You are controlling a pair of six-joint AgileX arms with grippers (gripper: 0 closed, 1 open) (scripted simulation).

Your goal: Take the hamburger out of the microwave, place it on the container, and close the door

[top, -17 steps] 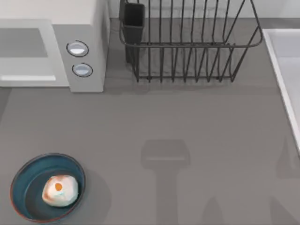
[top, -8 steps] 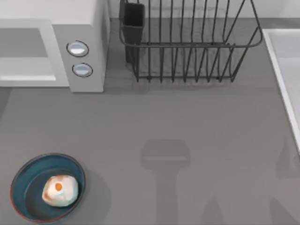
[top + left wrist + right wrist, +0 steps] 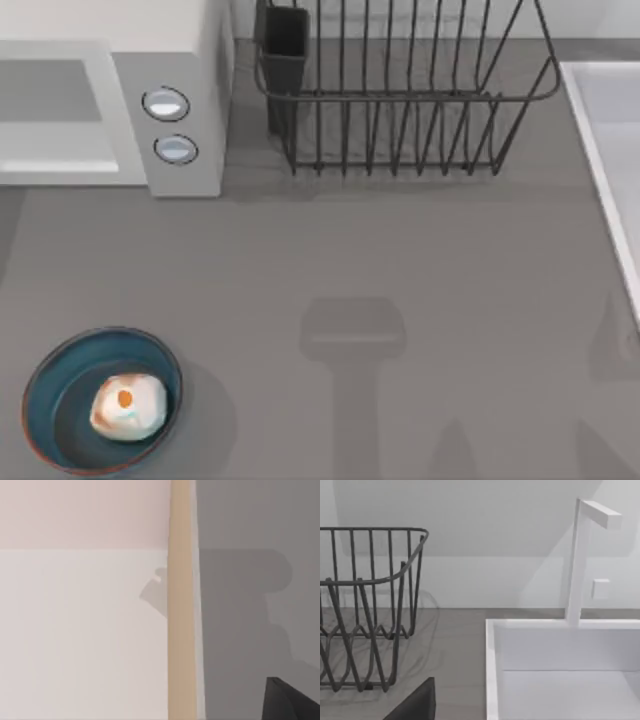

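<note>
hamburger in container — gripper tips seen in wrist views

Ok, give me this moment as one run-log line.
hamburger: in container, top view's lower left | microwave: door looks open | dish rack: beside microwave | claws: tips seen in wrist views

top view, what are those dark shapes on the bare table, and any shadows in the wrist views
Top view: soft arm-shaped shadows on the table; the container shades its right. Left wrist view: blocky shadow across grey and white surfaces. Right wrist view: the dish rack throws faint line shadows.
</note>
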